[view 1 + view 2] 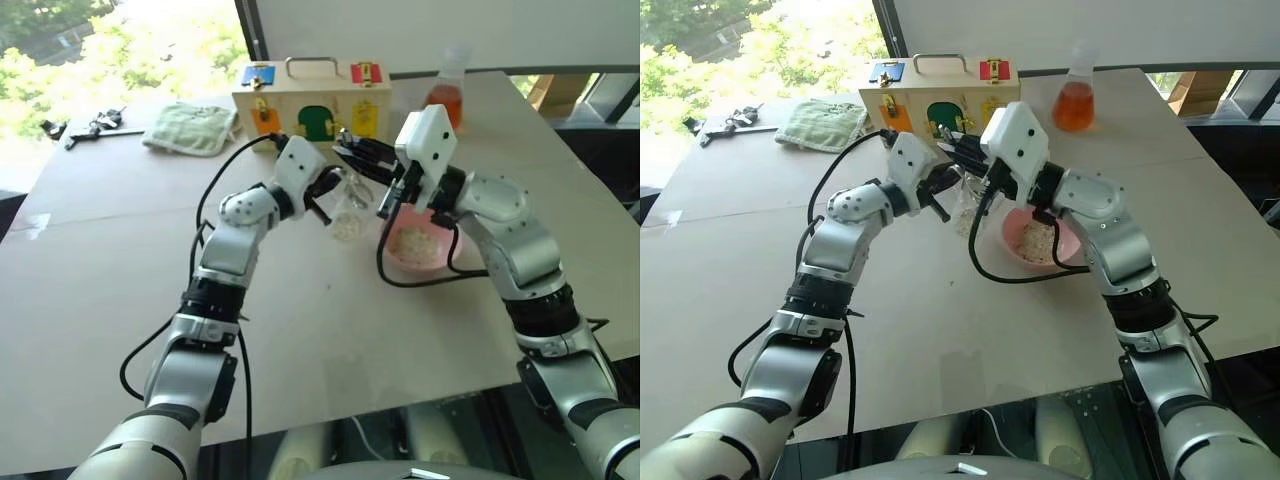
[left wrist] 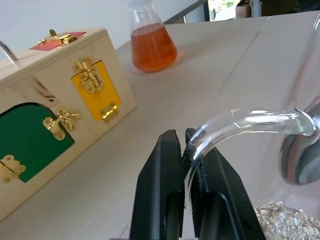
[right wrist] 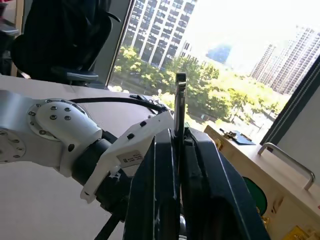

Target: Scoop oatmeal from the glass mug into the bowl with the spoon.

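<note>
We see the mug (image 1: 350,208) near the middle of the table (image 1: 330,340), with oatmeal (image 1: 346,229) lying in its bottom. The left gripper (image 1: 333,196) has its fingers (image 2: 165,195) closed tight on the mug's thin glass handle, with no gap left between pads and glass. The right gripper (image 1: 962,150) sits just above and behind the mug rim, its fingers pinched shut on the spoon (image 3: 179,107), whose handle stands up out of the grip; in the left wrist view the spoon's oval end (image 2: 300,155) shows through the mug wall above the flakes. The bowl (image 1: 1040,238) lies just beside the mug on the right arm's side, partly under that arm, and already carries a pale heap of flakes. The two grippers almost meet over the mug, so room there is tight. Behind them, near the far edge, stands a wooden latch box (image 1: 312,103), close to the mug, and a flask (image 1: 1074,98) of orange liquid sits further right, well apart from the bowl. A green cloth (image 1: 190,127) and a dark tool (image 1: 90,126) lie at the far left corner. The near half of the table is bare brown board up to its front edge. Windows with trees and towers stand beyond.
</note>
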Tool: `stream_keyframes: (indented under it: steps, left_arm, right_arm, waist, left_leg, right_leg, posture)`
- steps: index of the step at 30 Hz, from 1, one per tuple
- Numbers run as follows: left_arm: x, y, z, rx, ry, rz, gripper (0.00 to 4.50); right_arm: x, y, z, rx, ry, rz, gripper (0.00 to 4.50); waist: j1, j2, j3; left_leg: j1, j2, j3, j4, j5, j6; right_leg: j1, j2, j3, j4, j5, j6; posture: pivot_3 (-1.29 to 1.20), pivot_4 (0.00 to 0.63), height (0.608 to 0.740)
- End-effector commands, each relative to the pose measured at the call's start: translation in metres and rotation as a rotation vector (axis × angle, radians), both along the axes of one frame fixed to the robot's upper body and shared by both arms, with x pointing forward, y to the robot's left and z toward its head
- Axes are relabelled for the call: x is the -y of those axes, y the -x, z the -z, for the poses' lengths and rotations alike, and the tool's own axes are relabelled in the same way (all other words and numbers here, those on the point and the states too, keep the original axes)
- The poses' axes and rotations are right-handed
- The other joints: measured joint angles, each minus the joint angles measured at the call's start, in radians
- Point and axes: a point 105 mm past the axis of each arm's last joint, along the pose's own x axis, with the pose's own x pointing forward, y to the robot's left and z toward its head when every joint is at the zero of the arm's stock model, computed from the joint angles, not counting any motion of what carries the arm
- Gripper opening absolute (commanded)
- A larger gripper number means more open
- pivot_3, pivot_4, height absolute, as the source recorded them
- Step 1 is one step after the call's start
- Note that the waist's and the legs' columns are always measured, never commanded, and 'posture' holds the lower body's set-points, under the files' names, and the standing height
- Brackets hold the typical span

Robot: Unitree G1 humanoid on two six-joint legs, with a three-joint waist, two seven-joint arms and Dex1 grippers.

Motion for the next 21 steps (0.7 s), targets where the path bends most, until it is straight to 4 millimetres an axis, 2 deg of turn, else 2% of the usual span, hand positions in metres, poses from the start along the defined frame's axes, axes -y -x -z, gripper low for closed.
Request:
stream_keyframes:
  steps: [1,6,10,13,17,21]
  left_arm:
    - [0.002,-0.002,-0.029,0.087,0.011,0.037,0.01]
    - [-0.002,-0.002,-0.052,0.207,0.156,0.022,0.01]
    - [-0.002,0.007,-0.055,0.295,0.285,0.011,0.01]
    - [-0.011,0.011,-0.059,0.343,0.373,-0.042,0.01]
    - [-0.010,0.018,-0.049,0.454,0.209,-0.079,0.01]
    - [-0.018,0.023,-0.068,0.597,0.200,-0.162,0.01]
  right_arm:
    - [-0.001,0.011,-0.005,0.075,-0.001,-0.043,0.00]
    - [0.000,0.010,-0.002,0.053,-0.016,-0.033,0.00]
    - [0.004,0.004,-0.007,0.044,-0.049,0.008,0.00]
    - [0.009,0.001,-0.010,0.044,-0.062,0.035,0.00]
    - [0.016,-0.003,-0.014,0.060,-0.070,0.068,0.00]
    - [0.019,-0.005,-0.019,0.088,-0.076,0.090,0.00]
  waist:
    - [0.000,0.000,0.000]
    - [0.000,0.000,0.000]
    - [0.000,0.000,0.000]
    - [-0.001,0.000,0.000]
    - [0.000,0.000,0.000]
    - [0.001,0.000,0.000]
  left_leg:
    - [0.000,0.000,0.000,0.000,0.000,0.000]
    - [0.000,0.000,0.000,0.000,0.000,0.000]
    - [0.000,0.000,-0.001,0.000,0.000,0.000]
    - [0.001,0.000,0.000,0.000,0.000,0.000]
    - [0.001,0.000,-0.001,0.000,0.000,0.000]
    - [0.001,-0.001,-0.001,0.000,0.000,0.000]
  right_leg:
    - [0.000,0.000,0.000,0.000,0.000,0.000]
    - [0.000,0.000,-0.001,0.000,0.000,0.000]
    - [0.000,0.000,0.000,0.000,0.000,0.000]
    - [0.000,0.000,0.001,0.000,0.000,0.000]
    - [0.000,0.000,0.002,0.001,0.000,0.000]
    - [0.000,0.000,0.003,0.001,0.000,0.000]
  posture:
    - [0.00,0.150,0.740]
    - [0.00,0.150,0.740]
    - [0.00,0.150,0.740]
    - [0.00,0.150,0.740]
    - [0.00,0.150,0.740]
    - [0.00,0.150,0.740]
